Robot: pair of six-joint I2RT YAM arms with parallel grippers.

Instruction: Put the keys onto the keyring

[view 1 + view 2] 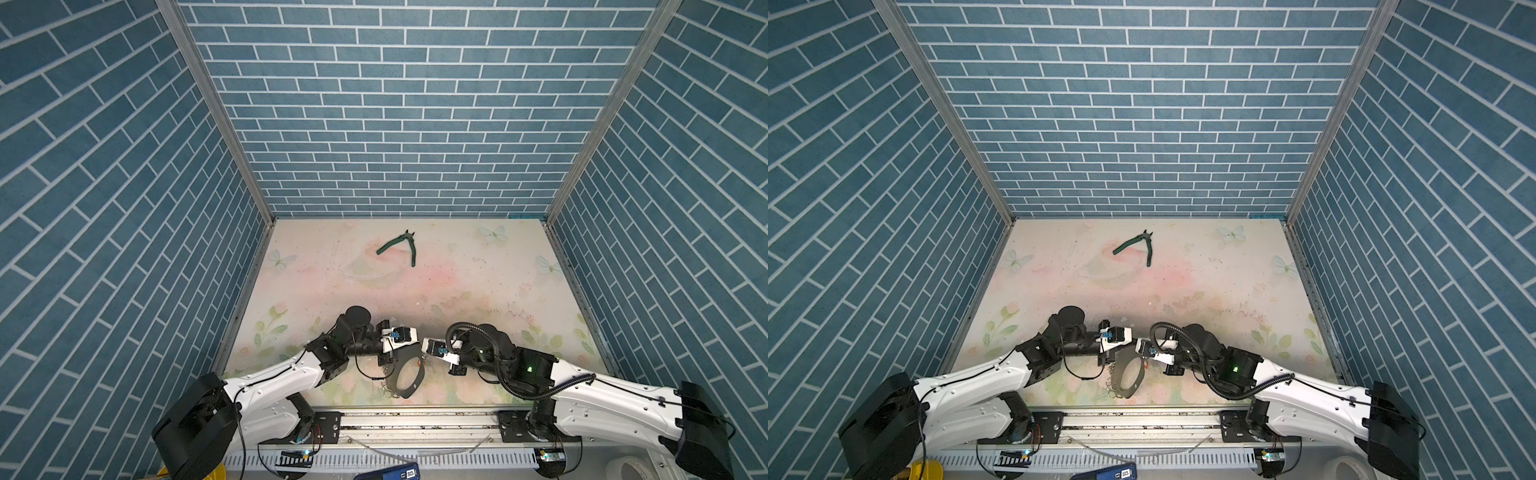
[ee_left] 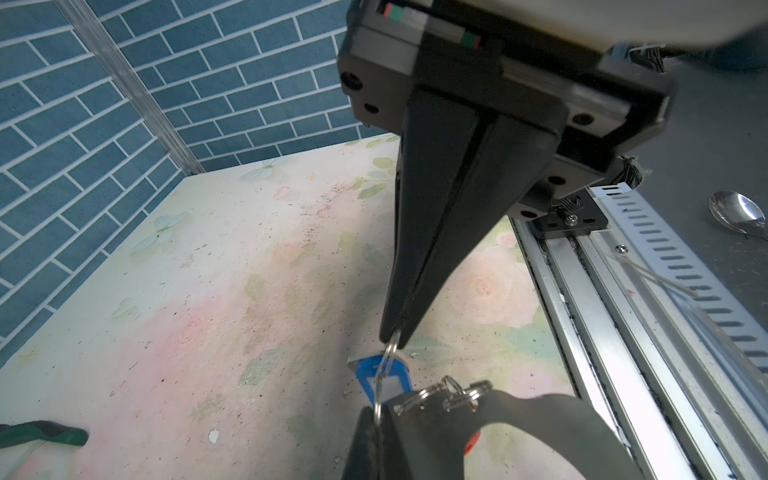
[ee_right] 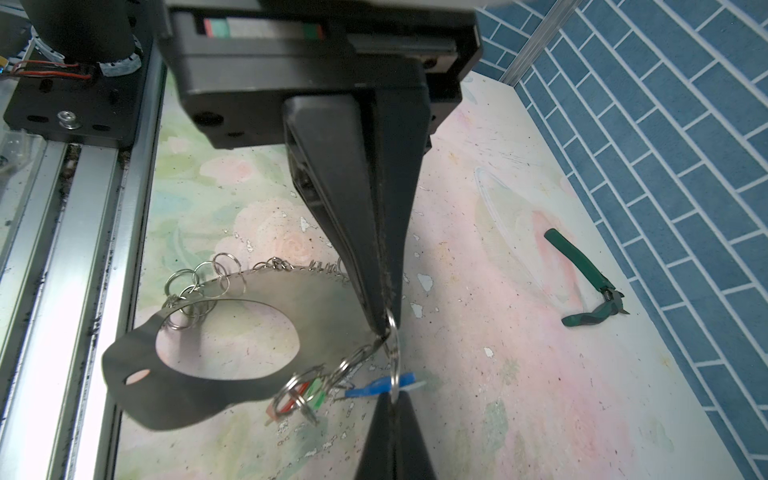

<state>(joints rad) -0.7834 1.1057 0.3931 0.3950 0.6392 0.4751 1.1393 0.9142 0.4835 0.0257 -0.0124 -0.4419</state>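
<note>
Low over the table's front, my left gripper and right gripper meet tip to tip. Both are shut on one small silvery split ring, pinching it from opposite sides. The keys' blue tag hangs at that ring, also seen in the right wrist view; no metal key is in sight. The keyring, a flat dark grey hoop edged with little rings, hangs right beside the pinched ring. It shows below the grippers in both top views.
Red and green tags dangle from rings on the hoop near the blue tag. Green-handled pliers lie at the back of the table. An aluminium rail runs along the front edge. A spoon lies beyond the rail.
</note>
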